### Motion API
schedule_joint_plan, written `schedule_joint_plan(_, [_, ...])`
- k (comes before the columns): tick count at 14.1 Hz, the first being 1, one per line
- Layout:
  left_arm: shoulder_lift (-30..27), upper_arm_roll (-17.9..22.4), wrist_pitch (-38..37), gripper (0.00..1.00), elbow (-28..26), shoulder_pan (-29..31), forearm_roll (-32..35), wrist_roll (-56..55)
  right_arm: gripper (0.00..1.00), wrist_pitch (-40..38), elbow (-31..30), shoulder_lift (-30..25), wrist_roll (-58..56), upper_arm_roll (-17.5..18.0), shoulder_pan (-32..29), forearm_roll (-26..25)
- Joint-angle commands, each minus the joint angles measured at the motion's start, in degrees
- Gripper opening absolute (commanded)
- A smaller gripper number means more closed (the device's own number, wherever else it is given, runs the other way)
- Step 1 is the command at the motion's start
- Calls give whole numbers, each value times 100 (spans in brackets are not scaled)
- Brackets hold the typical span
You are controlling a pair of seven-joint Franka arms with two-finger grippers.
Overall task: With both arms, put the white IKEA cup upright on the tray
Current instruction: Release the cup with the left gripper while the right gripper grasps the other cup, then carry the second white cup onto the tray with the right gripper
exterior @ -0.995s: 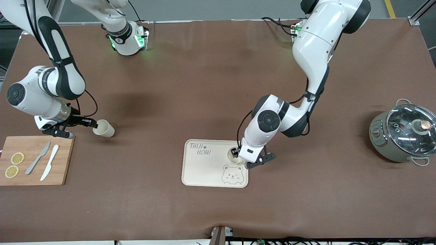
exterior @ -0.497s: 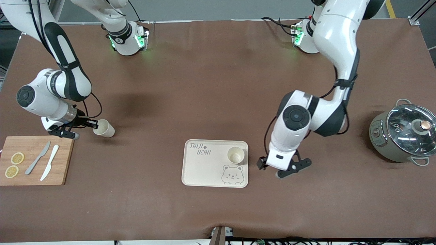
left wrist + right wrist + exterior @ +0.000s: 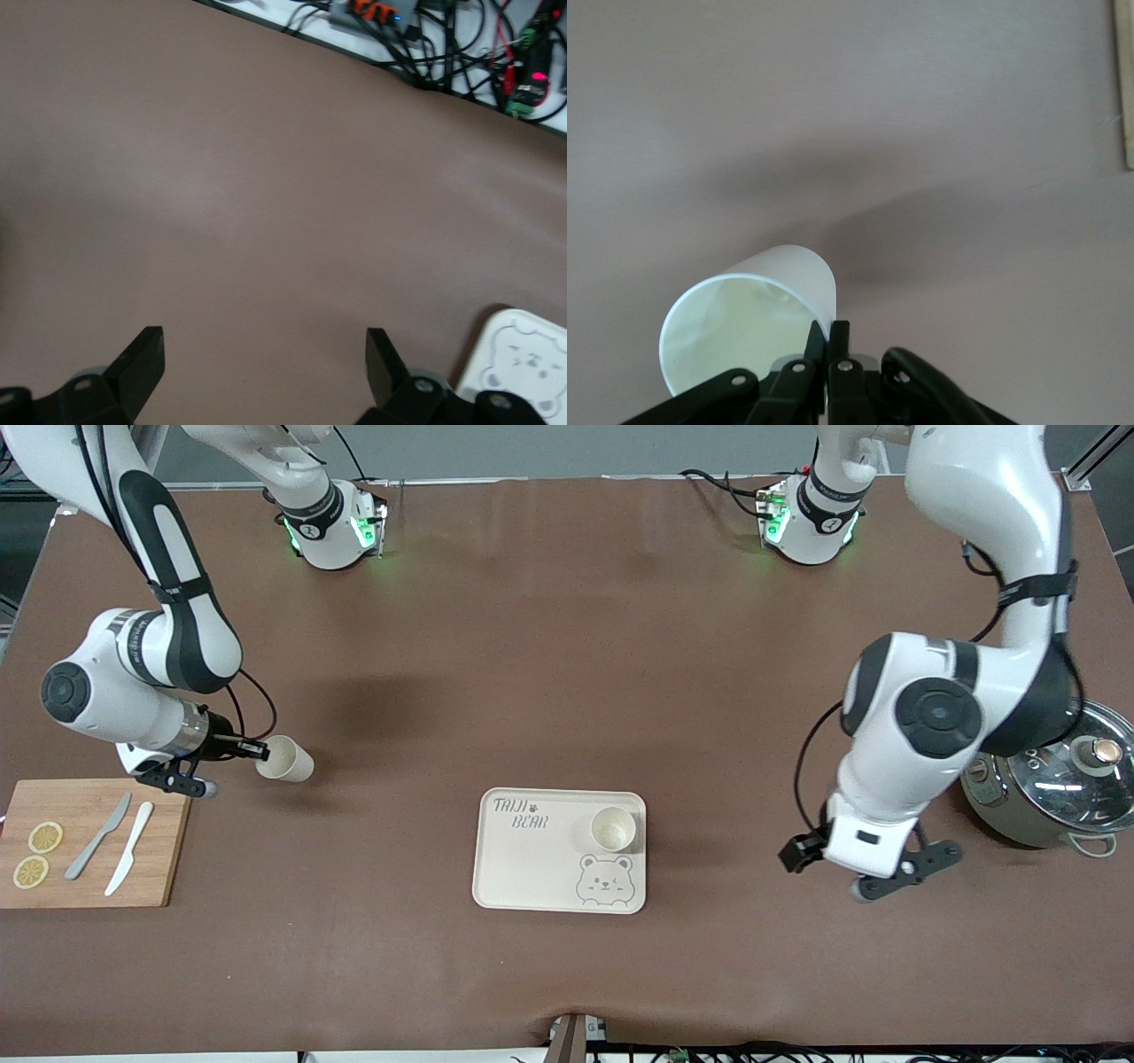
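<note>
Brown-covered table [image 3: 567,646] — grey floor [image 3: 532,452]

Glossy white arms [image 3: 983,691] w/ black bands, round grey joint caps, black cables, green base LEDs.

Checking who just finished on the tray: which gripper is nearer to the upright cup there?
Left. The left gripper hangs open over bare table between the tray with its upright cup and the pot. The right gripper, by the cutting board, pinches another cup.
</note>
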Motion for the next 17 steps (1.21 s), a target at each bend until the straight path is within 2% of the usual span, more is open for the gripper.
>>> schedule_joint_plan(1, [-378, -33, -254, 100, -180, 226, 103, 850, 0, -872, 923, 84, 560, -27, 296, 83])
schedule_joint_plan(5, [-782, -51, -657, 100, -171, 508, 77, 1188, 0, -1101, 1635, 346, 1490, -18, 832, 100])
schedule_joint_plan(8, [-967, -51, -826, 100, -171, 666, 7, 1599, 0, -1252, 2391, 838, 2720, -18, 1368, 118])
schedule_joint_plan(12, [-1161, -51, -1107, 100, -162, 1113, -266, 2469, 0, -1260, 3174, 1418, 3855, -18, 1790, 504])
schedule_joint_plan(17, [-1337, -68, -1606, 100, -171, 1422, -354, 2936, 0, -1182, 4070, 2210, 5025, -18, 2432, 470])
